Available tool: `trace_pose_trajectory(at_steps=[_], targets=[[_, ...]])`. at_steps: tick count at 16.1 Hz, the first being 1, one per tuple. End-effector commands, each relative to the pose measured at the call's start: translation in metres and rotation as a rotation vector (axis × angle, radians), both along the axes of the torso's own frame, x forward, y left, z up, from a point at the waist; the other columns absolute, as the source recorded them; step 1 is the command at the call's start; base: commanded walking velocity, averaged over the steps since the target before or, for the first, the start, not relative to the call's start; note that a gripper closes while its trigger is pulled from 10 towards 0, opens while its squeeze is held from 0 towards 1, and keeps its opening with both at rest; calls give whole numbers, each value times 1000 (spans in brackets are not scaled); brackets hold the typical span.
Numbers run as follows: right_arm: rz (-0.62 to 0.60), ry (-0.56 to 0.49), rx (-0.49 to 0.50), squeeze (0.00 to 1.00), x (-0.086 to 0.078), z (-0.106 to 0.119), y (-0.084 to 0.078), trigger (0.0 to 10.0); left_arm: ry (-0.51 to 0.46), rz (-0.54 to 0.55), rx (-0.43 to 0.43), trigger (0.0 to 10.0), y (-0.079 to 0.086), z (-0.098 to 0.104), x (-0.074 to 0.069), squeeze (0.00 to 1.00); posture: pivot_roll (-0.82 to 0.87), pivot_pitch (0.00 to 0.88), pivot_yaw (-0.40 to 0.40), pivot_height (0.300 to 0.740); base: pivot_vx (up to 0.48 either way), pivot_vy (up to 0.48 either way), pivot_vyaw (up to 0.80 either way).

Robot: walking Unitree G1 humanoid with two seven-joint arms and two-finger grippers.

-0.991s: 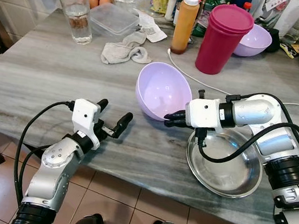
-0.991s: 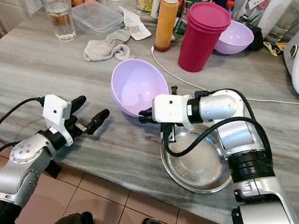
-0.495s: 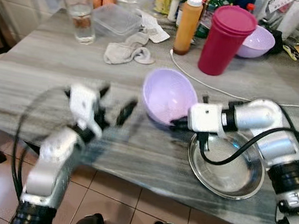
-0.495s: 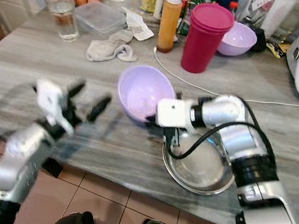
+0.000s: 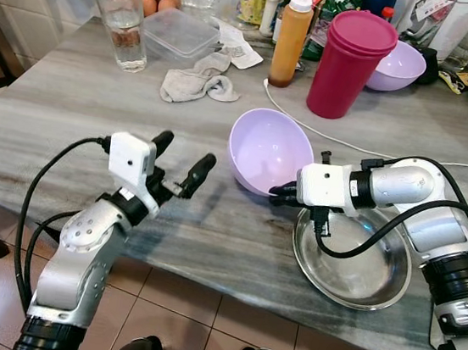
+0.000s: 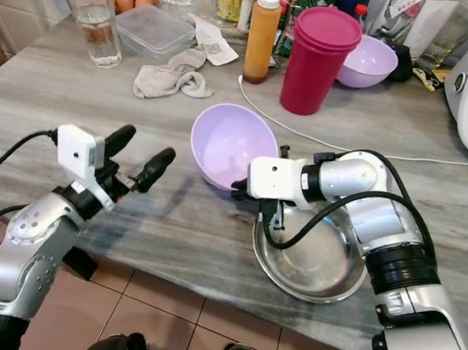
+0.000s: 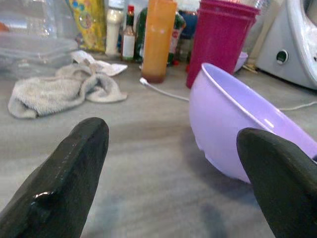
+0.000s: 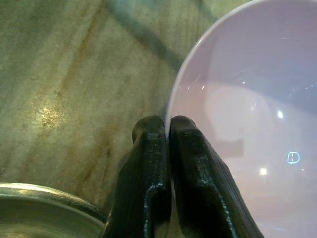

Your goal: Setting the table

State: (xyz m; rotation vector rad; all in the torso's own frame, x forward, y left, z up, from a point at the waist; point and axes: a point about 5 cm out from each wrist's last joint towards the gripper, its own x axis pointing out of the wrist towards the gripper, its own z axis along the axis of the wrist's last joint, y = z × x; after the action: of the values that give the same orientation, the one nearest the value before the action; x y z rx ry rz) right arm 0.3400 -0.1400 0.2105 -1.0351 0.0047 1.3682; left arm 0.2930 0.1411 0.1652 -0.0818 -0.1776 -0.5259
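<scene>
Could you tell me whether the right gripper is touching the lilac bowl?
Touching: in the right wrist view the right gripper has its two fingers pinched on the rim of the lilac bowl.

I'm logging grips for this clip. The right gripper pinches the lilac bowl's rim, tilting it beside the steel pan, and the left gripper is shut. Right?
Not quite: the left gripper is open, its fingers spread apart, as the left wrist view shows. The rest holds: the right gripper pinches the rim of the bowl, tilted beside the pan.

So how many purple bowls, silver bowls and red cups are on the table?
Purple bowls: 2
Silver bowls: 1
Red cups: 1
Total: 4
</scene>
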Motion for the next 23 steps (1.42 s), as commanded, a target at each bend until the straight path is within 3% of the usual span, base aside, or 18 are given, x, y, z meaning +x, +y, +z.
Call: trace_pose_trajectory(at_steps=[1, 21, 22, 23], targets=[[3, 10, -23, 1000, -1, -1, -2, 10000, 1, -12, 5, 10000, 0, 1, -2, 0, -202, 157, 3, 740, 0, 0, 0], [33, -109, 4, 1000, 4, 35, 7, 10000, 8, -10, -4, 10000, -2, 2, 4, 0, -210, 133, 0, 740, 0, 0, 0], [35, -129, 14, 165, 4, 39, 8, 10000, 4, -8, -7, 10000, -2, 3, 5, 0, -211, 130, 0, 740, 0, 0, 0], [36, -130, 17, 0, 4, 40, 8, 10000, 2, -6, -8, 10000, -2, 3, 6, 0, -212, 128, 0, 740, 0, 0, 0]])
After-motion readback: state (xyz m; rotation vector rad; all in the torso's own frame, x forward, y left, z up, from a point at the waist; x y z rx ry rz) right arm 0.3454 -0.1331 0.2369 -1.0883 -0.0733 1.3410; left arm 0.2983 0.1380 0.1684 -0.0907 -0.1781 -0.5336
